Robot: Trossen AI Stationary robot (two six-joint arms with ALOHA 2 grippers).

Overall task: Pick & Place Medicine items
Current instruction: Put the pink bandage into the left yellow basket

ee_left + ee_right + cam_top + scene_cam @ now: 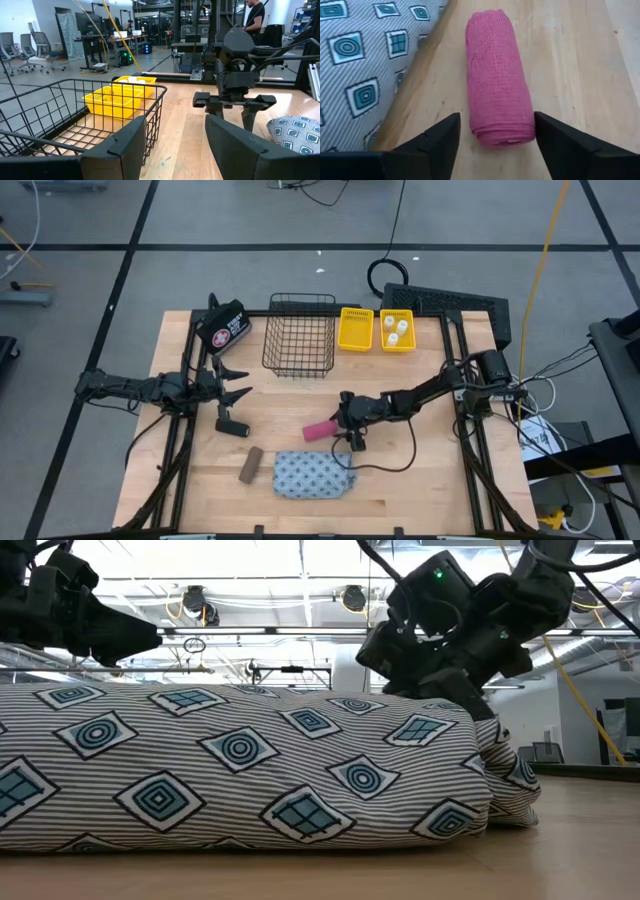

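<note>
The pink roll (497,80) (320,428) lies on its side on the table mid-field. My right gripper (497,120) (345,430) is open, low over the table, with one finger on each side of the roll's near end. The blue-grey patterned pouch (315,475) (240,770) rests flat near the table's near edge. The brown bar (250,465) lies to its left and the black piece (232,423) beyond that. Three white bottles (397,330) stand in a yellow tray. My left gripper (240,383) (177,130) hangs open at the left, touching nothing. My right gripper stands astride the roll's near end (502,135), its fingers lying along the roll, which rests on the table. One finger (555,135) is close against the roll's side and the other shows a gap. I cannot tell whether either touches.
A black wire basket (300,335) and two yellow trays (355,328) stand along the far edge. The black bag with the round emblem (222,328) sits at the far left corner. Bare wood lies between the basket and the roll. A person stands in the room beyond.
</note>
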